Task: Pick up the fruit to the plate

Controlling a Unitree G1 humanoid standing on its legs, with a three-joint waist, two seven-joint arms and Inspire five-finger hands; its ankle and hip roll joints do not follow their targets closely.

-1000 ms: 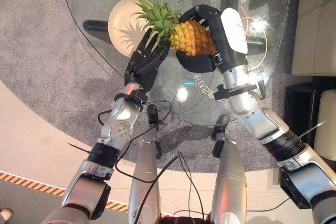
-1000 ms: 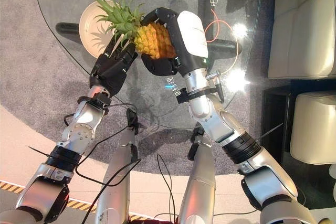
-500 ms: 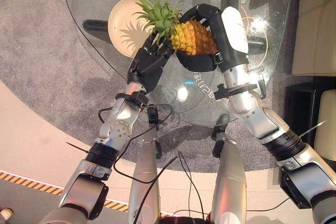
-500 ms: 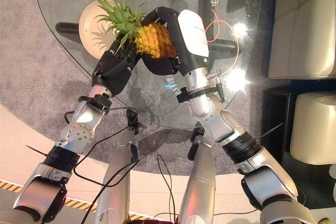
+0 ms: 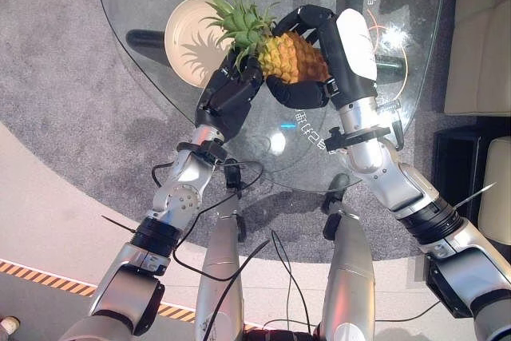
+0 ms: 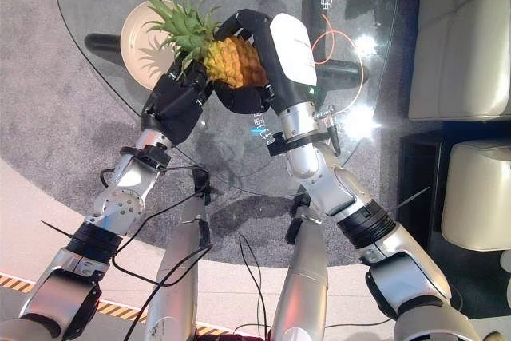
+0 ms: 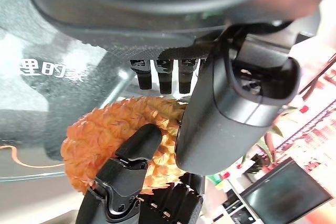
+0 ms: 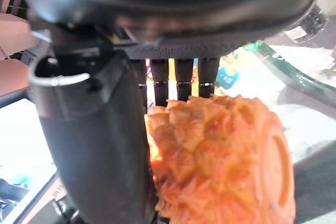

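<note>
The pineapple (image 5: pixel 291 57) hangs on its side above the glass table (image 5: pixel 263 145), its green crown pointing toward the cream plate (image 5: pixel 182 25). My right hand (image 5: pixel 351 45) is shut on the orange body, fingers over the top and thumb beneath; the right wrist view shows the pineapple (image 8: pixel 220 161) close against that thumb. My left hand (image 5: pixel 226 97) reaches up from below at the crown end, its straight fingers (image 7: pixel 160 74) touching the fruit where the leaves begin and its thumb (image 7: pixel 236 108) beside the body. The plate lies bare on the table, left of the crown.
The round glass table stands on grey carpet, with a dark base bar (image 5: pixel 144 37) under the plate. An orange cable (image 5: pixel 402 53) loops on the glass behind my right hand. A cream sofa (image 5: pixel 479 37) and a dark side table (image 5: pixel 455 157) stand to the right.
My left hand has risen and moved in against the crown end of the pineapple. The right hand and fruit have stayed in place.
</note>
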